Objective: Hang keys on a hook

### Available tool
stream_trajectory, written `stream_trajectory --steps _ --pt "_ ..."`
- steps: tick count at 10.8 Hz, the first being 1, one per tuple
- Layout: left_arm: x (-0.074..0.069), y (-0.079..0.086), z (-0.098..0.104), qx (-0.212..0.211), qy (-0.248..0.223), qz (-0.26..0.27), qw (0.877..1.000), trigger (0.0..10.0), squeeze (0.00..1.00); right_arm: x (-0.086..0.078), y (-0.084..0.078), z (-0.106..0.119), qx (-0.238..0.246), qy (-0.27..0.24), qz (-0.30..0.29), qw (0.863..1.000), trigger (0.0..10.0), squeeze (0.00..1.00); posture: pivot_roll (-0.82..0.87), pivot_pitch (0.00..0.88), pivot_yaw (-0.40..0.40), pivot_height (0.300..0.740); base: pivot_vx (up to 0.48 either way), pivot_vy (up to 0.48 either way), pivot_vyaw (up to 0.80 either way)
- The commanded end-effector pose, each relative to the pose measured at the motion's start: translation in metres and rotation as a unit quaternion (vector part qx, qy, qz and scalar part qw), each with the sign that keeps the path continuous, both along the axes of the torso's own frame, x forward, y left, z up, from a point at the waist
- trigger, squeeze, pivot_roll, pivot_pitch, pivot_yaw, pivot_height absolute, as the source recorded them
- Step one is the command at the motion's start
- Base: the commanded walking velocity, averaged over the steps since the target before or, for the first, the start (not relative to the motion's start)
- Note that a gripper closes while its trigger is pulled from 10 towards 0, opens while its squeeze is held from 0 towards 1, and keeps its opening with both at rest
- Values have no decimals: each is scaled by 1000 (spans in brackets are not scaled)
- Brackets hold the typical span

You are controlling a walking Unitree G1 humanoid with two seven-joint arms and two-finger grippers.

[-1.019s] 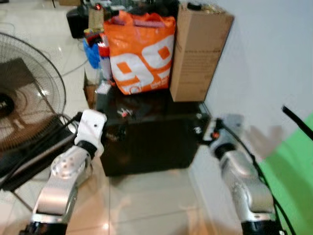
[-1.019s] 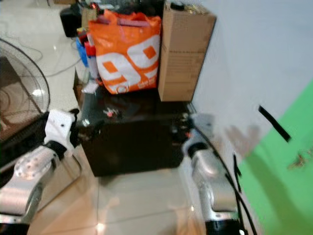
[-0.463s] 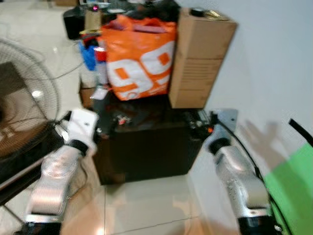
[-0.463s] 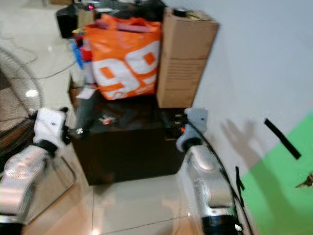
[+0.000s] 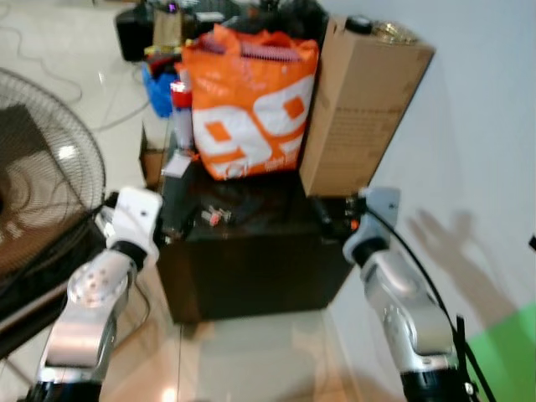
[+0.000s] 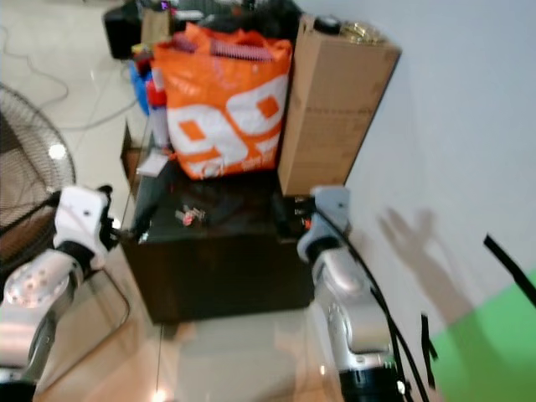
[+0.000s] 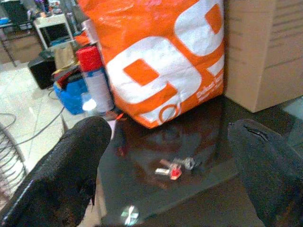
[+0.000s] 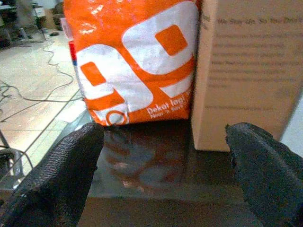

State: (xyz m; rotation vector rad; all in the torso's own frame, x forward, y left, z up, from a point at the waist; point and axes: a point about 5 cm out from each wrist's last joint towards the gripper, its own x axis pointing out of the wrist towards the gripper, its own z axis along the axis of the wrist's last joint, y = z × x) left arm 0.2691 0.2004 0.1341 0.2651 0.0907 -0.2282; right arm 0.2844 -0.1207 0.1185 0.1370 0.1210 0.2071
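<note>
A small bunch of keys [image 5: 214, 217] with a red tag lies on the glossy black cabinet top [image 5: 251, 219], in front of the orange bag. In the left wrist view the keys [image 7: 173, 167] rest between and beyond my left gripper's two black fingers [image 7: 75, 170], which stand wide apart. My left gripper [image 5: 172, 219] is at the cabinet's left edge, open, a short way from the keys. My right gripper [image 5: 333, 216] is at the cabinet's right edge, open, its fingers [image 8: 258, 168] spread before the bag and the box.
An orange shopping bag [image 5: 251, 100] and a tall cardboard box [image 5: 356, 109] stand at the back of the cabinet. A spray can [image 7: 94, 78] and clutter sit at the left. A floor fan [image 5: 42, 193] stands at my left. A white wall [image 5: 477, 134] runs along the right.
The camera has shifted and the cabinet now looks closer. Both grippers have come nearer the cabinet's edges, still open.
</note>
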Motion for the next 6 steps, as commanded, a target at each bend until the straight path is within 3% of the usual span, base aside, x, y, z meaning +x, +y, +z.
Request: stream_trajectory --steps 1,6 --pt "1 -10 2 -1 -6 -18 1000 10000 0 1 -13 0 -5 2 -19 1000 10000 1000 60 0 -63 740 368 0 0" --pt "1 -13 1 -1 -6 -24 1000 10000 0 1 -14 0 -15 3 -15 1000 10000 1000 59 0 -65 740 368 0 0"
